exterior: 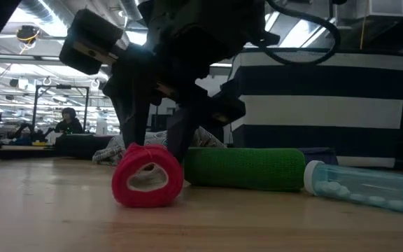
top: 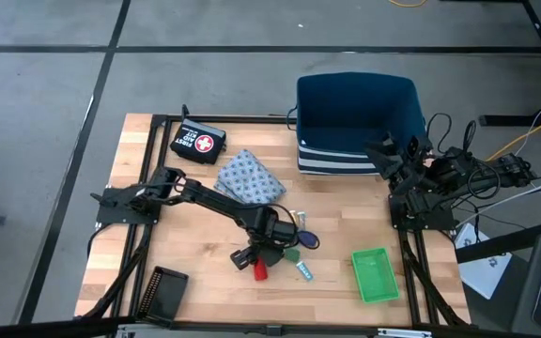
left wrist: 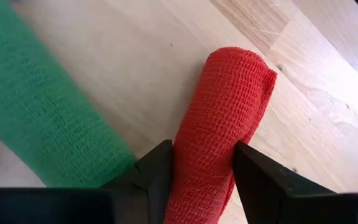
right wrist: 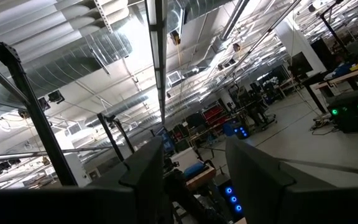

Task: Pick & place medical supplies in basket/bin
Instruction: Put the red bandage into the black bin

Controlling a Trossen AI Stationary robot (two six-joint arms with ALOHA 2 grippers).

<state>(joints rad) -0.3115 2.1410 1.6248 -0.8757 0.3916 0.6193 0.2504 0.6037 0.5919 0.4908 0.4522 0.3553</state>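
The blue bin (top: 357, 122) stands at the tabletop's (top: 195, 272) far edge, the right hand (top: 390, 155) beside it, fingers apart on nothing. The left hand (left wrist: 197, 171) straddles the red roll (left wrist: 219, 130) lying on the tabletop near the front, fingers (left wrist: 157, 171) at both its sides, the green roll (left wrist: 36, 106) alongside.

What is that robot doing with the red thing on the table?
The left gripper is down on the wooden table with one finger on each side of a red bandage roll, about to pick it up; the roll lies on the wood. A green roll and a clear tube lie right beside it. The blue striped basket waits at the back of the table. The right gripper is parked up at the table's right side, pointing at the ceiling and holding nothing.
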